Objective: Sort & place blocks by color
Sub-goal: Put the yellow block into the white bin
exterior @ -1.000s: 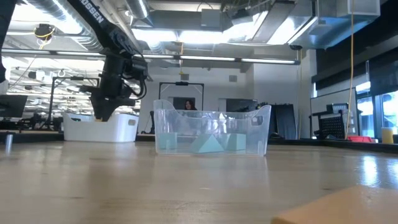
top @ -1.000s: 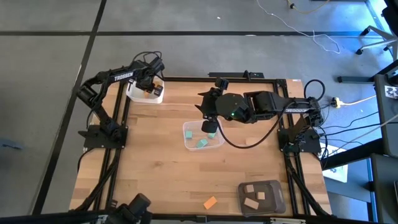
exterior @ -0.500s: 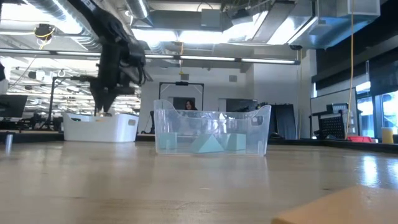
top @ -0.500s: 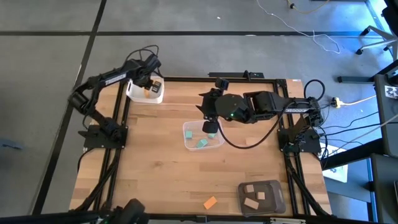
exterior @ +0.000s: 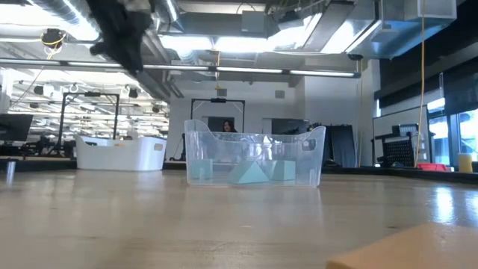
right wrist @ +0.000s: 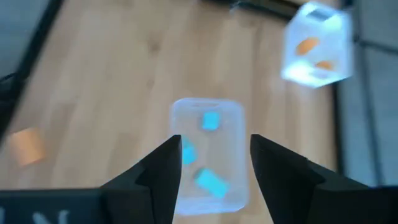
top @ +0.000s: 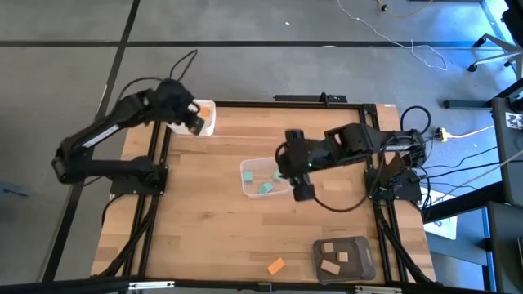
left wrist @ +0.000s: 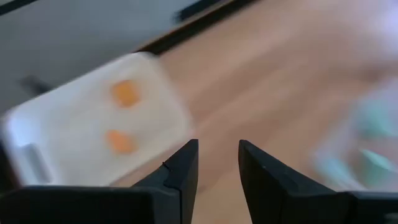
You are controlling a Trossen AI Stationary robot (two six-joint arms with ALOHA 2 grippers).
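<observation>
Three teal blocks (right wrist: 210, 121) lie in the clear tub (top: 263, 177) mid-table. Two orange blocks (left wrist: 124, 93) lie in the white tub (top: 203, 119) at the far left corner. One orange block (top: 276, 265) rests flat on the table near the front edge. Tan blocks (top: 330, 267) lie in the dark grey tub (top: 344, 258). My left gripper (top: 194, 122) hangs high over the white tub, open and empty (left wrist: 217, 155). My right gripper (top: 292, 178) hovers above the clear tub's right end, open and empty (right wrist: 214, 155).
In the low view, the clear tub (exterior: 254, 157) stands mid-table and the white tub (exterior: 119, 153) behind it to the left. Bare wood lies between the tubs and along the table's left side. Black frame rails run along the table's edges.
My left gripper has risen out of the white tub and drawn back toward the near side and the table's middle, tipping up as it went. My right gripper has swung a little toward the near edge and right end of the clear tub, and has turned. The orange block at my left fingertips has been left in the white tub.
</observation>
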